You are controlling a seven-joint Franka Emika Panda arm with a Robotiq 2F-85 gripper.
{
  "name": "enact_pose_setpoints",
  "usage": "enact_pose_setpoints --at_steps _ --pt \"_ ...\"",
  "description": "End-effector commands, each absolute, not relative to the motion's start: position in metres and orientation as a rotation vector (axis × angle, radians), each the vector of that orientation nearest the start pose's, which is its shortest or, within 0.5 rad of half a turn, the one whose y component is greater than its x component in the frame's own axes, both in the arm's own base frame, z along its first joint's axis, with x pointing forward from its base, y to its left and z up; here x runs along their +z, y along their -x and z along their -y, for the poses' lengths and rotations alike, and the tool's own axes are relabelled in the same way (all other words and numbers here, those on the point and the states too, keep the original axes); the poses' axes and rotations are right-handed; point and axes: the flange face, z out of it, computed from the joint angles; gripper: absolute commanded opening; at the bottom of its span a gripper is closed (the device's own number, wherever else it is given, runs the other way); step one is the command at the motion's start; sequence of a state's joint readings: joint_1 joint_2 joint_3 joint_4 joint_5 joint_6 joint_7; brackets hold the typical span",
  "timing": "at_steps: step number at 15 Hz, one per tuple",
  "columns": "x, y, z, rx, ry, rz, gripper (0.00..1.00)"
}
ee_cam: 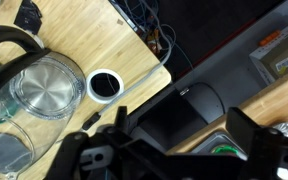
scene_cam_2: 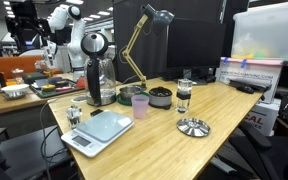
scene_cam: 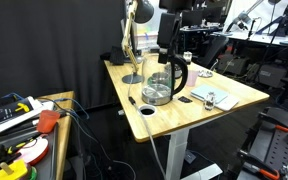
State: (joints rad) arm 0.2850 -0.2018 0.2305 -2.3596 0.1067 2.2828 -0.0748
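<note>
Glass kettle [scene_cam: 160, 86] stands near a corner of the wooden desk [scene_cam: 119, 78], close to the foot of the one desk lamp [scene_cam_2: 160, 14]. The single arm comes down from above with its gripper [scene_cam: 173, 55] pointing down and hanging off to the side of the kettle, jaws spread wide and holding nothing. In an exterior view the desk also carries one scale [scene_cam_2: 99, 130], one pink cup [scene_cam_2: 139, 104], one dark bowl [scene_cam_2: 160, 97], one glass tumbler [scene_cam_2: 183, 96] and one metal dish [scene_cam_2: 193, 126].

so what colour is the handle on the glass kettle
Black. The handle of the kettle shows best in an exterior view.
</note>
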Motion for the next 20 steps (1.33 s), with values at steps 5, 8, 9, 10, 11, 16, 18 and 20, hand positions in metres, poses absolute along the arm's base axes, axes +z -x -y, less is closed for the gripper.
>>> enact_pose_setpoints --at_steps 5,8,9,10,11,16,18,20 --pt "0.381 -0.486 -0.256 -0.183 3.019 0.727 1.00" --pt "0.373 -0.509 -0.268 -0.199 3.039 0.750 1.00" --pt "0.372 -0.516 -0.273 -0.198 3.040 0.755 1.00" --pt "0.370 -0.521 -0.277 -0.196 3.040 0.760 1.00" --pt "0.368 -0.526 -0.280 -0.192 3.040 0.765 1.00" --pt "0.342 -0.543 -0.288 -0.133 3.059 0.782 1.00" --pt "0.335 -0.549 -0.290 -0.132 3.076 0.758 1.00" --pt "0.328 -0.555 -0.291 -0.127 3.091 0.730 1.00"
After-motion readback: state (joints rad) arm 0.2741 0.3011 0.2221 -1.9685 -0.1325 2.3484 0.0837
